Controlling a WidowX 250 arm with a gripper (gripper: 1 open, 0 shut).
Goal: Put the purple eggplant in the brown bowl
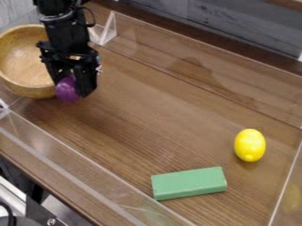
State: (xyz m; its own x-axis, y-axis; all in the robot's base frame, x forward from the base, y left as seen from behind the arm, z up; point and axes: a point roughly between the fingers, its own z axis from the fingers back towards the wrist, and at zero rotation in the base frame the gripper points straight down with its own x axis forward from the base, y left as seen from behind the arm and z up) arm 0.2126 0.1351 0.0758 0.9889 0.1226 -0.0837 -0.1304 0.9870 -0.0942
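Fingers [69,86] clamp the purple eggplant [67,89], seemingly just beside the brown bowl [21,66].

So the bowl [26,60] sits at the far left of the table [165,115], partly cut off by the picture's edge. The gripper [69,88] hangs right at the bowl's near-right rim with the eggplant [67,89] between its fingers, up off the tabletop. The lemon [249,145] is way over on the right. The rectangular block [189,183] lies near the front edge, left of and in front of the lemon.
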